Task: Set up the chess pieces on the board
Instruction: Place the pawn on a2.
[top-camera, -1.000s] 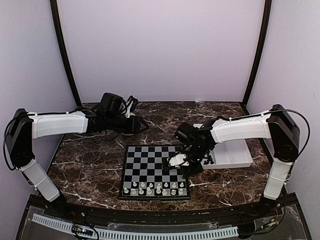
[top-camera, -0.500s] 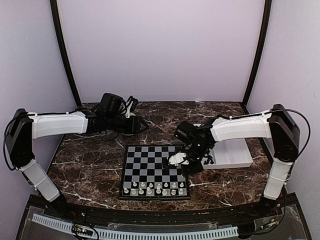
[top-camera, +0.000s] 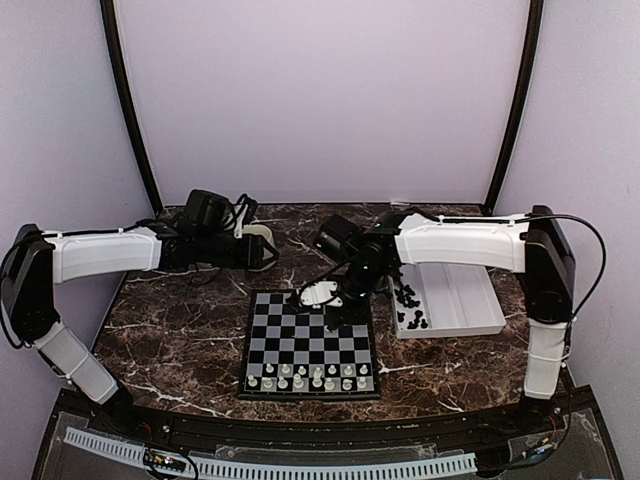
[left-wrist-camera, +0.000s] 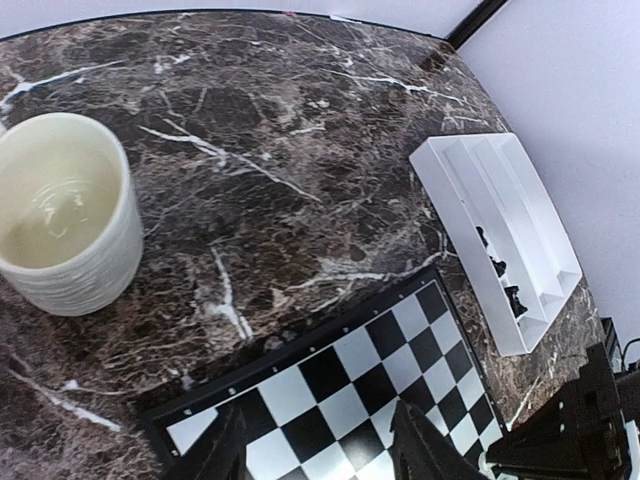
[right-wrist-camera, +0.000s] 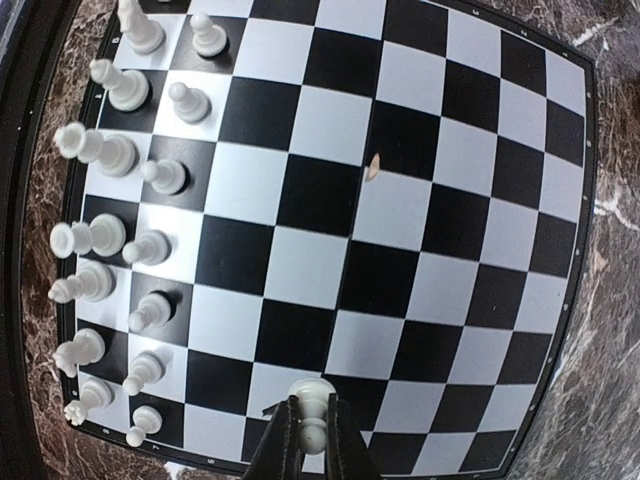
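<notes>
A dark marble table (top-camera: 180, 330) carries a black-and-white chessboard (top-camera: 290, 340) near its front edge. To the board's right lies a white tray (top-camera: 465, 300) divided into long compartments; beyond the board's far left corner stands a cream ribbed cup (left-wrist-camera: 60, 215). The left gripper (left-wrist-camera: 320, 450) hovers beside that cup, its fingers spread apart with nothing between them. The right gripper (right-wrist-camera: 308, 450) hangs over the board's far edge, its fingers pinched on one white piece (right-wrist-camera: 310, 400). The other white pieces (top-camera: 310, 375) stand in two rows along the board's near edge. Small black pieces (top-camera: 408, 305) lie in the tray compartment nearest the board.
</notes>
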